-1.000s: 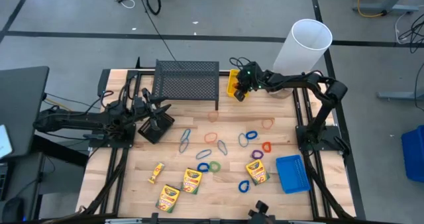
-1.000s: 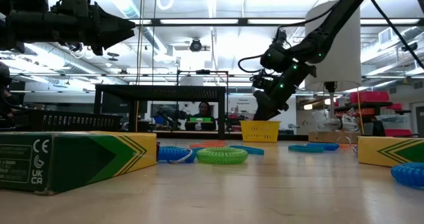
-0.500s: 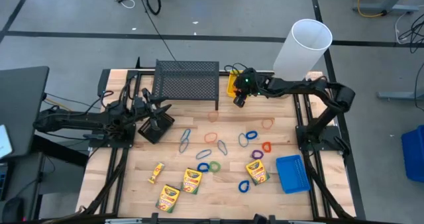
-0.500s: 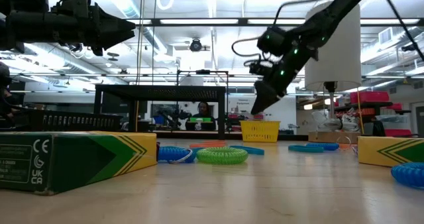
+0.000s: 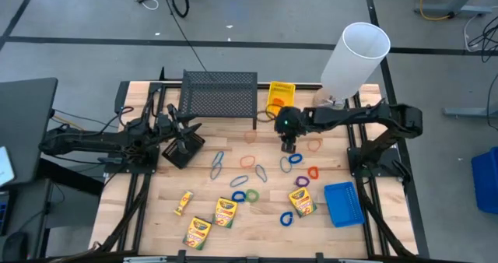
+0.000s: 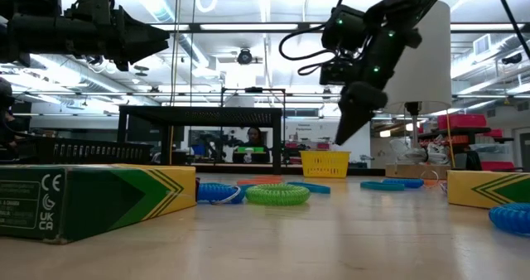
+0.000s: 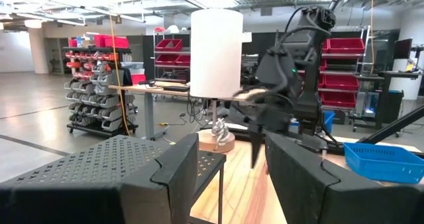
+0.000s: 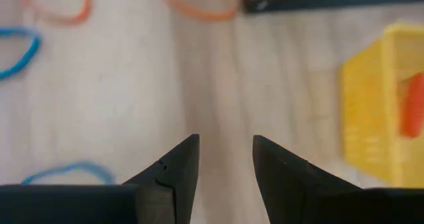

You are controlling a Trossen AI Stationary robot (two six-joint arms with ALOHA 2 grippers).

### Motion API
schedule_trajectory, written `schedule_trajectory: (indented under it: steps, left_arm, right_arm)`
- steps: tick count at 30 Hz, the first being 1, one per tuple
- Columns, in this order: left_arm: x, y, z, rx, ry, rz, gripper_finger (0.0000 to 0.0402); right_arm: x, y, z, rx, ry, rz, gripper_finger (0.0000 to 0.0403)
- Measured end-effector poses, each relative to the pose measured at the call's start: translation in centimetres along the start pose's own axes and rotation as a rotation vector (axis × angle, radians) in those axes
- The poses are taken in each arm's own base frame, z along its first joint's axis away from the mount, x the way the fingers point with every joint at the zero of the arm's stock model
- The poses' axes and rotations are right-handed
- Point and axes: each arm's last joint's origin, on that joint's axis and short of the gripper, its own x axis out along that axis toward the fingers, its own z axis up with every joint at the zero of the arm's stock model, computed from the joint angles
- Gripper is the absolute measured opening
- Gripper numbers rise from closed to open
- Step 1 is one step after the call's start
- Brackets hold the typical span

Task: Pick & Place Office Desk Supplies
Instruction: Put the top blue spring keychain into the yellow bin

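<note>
Yellow bin (image 5: pixel 281 94) sits by mesh rack (image 5: pixel 219 94), orange loop inside blurred. My right gripper (image 5: pixel 289 145) hovers over table, fingers spread, empty. My left gripper (image 5: pixel 185 131) spread, empty, beside rack.

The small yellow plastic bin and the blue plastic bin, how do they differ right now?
The small yellow plastic bin sits at the table's far edge, beside the black wire-mesh rack; the blue plastic bin lies near the front right corner. The yellow bin holds something orange, seen from the right wrist; the blue bin looks empty. The blue bin looks larger. Both are latticed baskets, and neither is gripped.
</note>
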Motion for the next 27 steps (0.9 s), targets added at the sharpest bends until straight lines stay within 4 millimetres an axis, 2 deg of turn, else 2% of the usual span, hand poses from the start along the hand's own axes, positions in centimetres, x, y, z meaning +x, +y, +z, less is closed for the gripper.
schedule_trajectory:
  steps: [12,17,27]
  left_arm:
    - [0.0,0.0,0.0,0.0,0.001,0.0,0.0181]
    - [0.0,0.0,0.0,0.0,0.001,0.0,0.0181]
    - [0.0,0.0,0.0,0.0,0.001,0.0,0.0181]
  right_arm:
    - [-0.5,2.3,-2.4,-0.013,0.267,0.106,0.0149]
    - [-0.6,3.1,-2.6,-0.042,0.284,0.173,0.0163]
    - [-0.6,3.4,-2.5,-0.071,0.27,0.179,0.0212]
